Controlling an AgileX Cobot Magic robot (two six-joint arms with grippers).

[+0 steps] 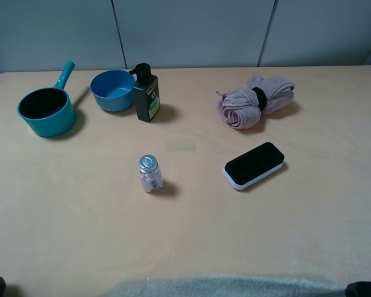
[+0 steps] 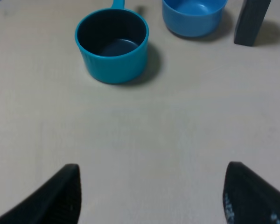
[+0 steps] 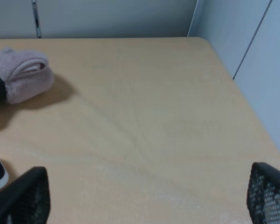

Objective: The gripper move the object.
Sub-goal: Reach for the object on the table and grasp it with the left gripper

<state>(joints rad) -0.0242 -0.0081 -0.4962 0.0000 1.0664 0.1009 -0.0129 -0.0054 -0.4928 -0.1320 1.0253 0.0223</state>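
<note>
Looking down from the high camera, we see a wide pale beige table [image 1: 80,235] carrying everything else. Largest on it is a rolled mauve towel [image 1: 241,108] bound with a black band, toward the far right. Next comes a teal saucepan [image 1: 46,111] at the far left, its handle pointing away from us. Then comes a flat black case [image 1: 253,164] with a white rim, lying right of the middle, and a blue bowl [image 1: 111,90] just right of the saucepan. A black pump bottle [image 1: 146,94] stands upright close against the bowl's right side. Smallest is the jar [image 1: 149,173], clear glass with a ribbed silver cap and pale contents. It stands upright near the middle of the table, nearer to us than the pump bottle and left of the case, with bare table all around it. The bottle wears a green label [image 1: 151,107], and we cannot read its writing. The left gripper [image 2: 151,196] has its dark fingers [image 2: 60,198] spread wide over bare table, facing the saucepan, bowl and bottle. The right gripper [image 3: 144,198] is likewise spread wide and grips nothing, with the towel and the case's edge off to one side. The jar stands between neither pair of fingers and touches none of them
</note>
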